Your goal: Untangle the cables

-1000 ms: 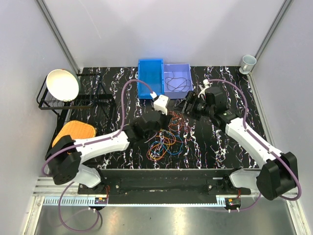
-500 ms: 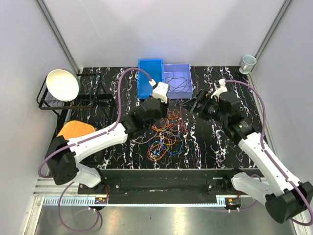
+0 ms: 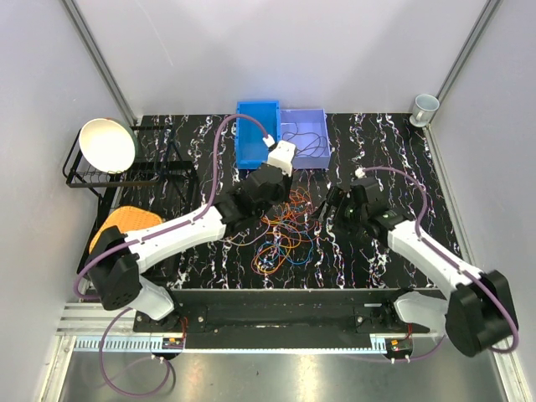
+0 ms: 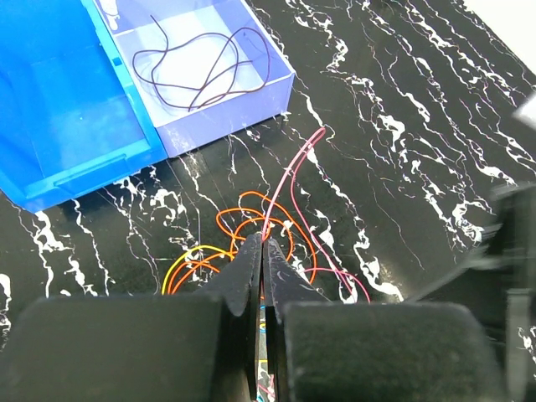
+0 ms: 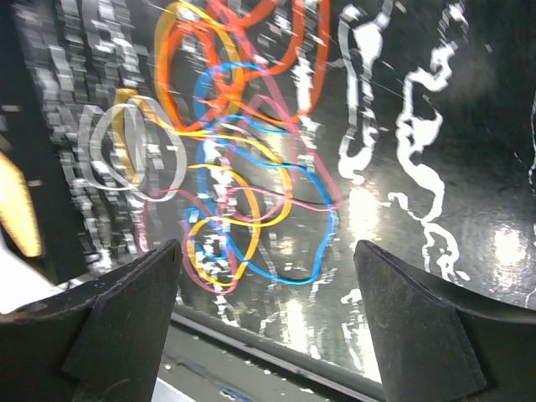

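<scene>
The cables (image 3: 285,234) lie as a tangle of orange, blue, yellow, pink and white loops on the black marbled table, mid-front. My left gripper (image 3: 287,194) is above the tangle's far edge. In the left wrist view it (image 4: 265,241) is shut on a thin pink cable (image 4: 293,172) that rises from the jaw tips toward the bins, over orange loops (image 4: 251,219). My right gripper (image 3: 335,206) is to the right of the tangle. In the blurred right wrist view it (image 5: 266,255) is open and empty above blue and yellow loops (image 5: 251,209).
A blue bin (image 3: 256,134) and a lilac bin (image 3: 322,126) stand side by side at the back; the lilac one holds a dark cable (image 4: 201,63). A white cup (image 3: 425,107) stands at the back right. At the left are a bowl (image 3: 107,144) on a wire rack and an orange pad (image 3: 130,224).
My left gripper has moved away from me toward the bins, drawing the pink cable. My right arm has swung back from near the lilac bin down to the tangle's right side.
</scene>
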{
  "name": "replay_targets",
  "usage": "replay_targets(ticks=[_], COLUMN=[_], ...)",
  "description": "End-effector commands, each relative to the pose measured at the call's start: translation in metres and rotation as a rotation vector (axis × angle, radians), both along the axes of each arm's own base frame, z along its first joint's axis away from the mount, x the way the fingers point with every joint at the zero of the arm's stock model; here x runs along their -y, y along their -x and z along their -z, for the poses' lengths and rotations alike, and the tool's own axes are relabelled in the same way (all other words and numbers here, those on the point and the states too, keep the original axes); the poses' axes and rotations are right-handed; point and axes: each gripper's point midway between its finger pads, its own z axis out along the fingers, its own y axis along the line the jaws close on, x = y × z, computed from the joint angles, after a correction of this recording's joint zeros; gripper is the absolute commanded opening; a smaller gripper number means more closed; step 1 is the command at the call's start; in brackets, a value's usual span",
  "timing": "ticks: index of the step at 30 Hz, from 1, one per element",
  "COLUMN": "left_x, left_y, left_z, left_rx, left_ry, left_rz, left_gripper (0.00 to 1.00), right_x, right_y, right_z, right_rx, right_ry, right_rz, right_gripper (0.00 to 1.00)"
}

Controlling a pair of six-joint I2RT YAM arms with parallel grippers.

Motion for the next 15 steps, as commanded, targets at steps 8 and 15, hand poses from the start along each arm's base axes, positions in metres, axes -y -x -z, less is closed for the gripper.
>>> replay_targets(ticks=[8, 15], left_x=[0.005, 0.003], left_y=[-0.003, -0.001], left_z=[0.004, 0.008], left_rx=[-0.012, -0.017], left_ry=[0.039, 0.042], left_rz=[-0.006, -0.008], left_gripper=[0.00, 0.00], right_x=[-0.014, -0.013], right_y=[-0.032, -0.045], right_z=[0.039, 0.059], right_rx=[-0.027, -0.050], right_ry=[0.012, 0.055], right_rz=[-0.002, 0.007], right_gripper=[0.78, 0.72])
